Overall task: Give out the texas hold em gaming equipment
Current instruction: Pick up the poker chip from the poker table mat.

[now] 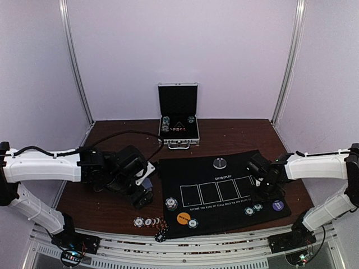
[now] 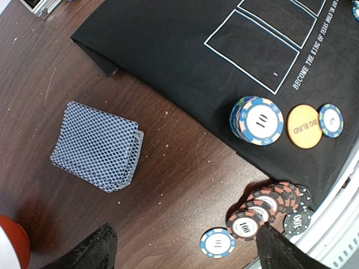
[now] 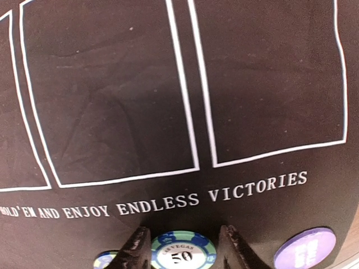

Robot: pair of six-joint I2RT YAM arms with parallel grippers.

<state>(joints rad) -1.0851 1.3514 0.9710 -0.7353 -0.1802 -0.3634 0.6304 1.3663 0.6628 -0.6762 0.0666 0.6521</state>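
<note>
A grey-blue-backed card deck (image 2: 96,145) lies on the brown table left of the black mat (image 2: 168,50). My left gripper (image 2: 185,259) is open and empty above the table, between the deck and a fanned row of red 100 chips (image 2: 263,206) with a loose blue 10 chip (image 2: 217,242). On the mat lie a blue 10 chip stack (image 2: 258,120), an orange disc (image 2: 304,126) and a blue chip (image 2: 331,120). My right gripper (image 3: 183,249) is open, its fingers on either side of a green 50 chip (image 3: 183,253) lying on the mat. A purple disc (image 3: 305,246) lies to its right. A silver disc (image 1: 219,163) sits at the mat's far edge.
The open silver case (image 1: 178,115) stands behind the mat with more chips inside. A red-and-white round thing (image 2: 11,246) lies left of my left gripper. A black chip (image 2: 297,219) lies near the table's front rail (image 1: 185,246). Another chip (image 3: 104,260) lies left of the right fingers.
</note>
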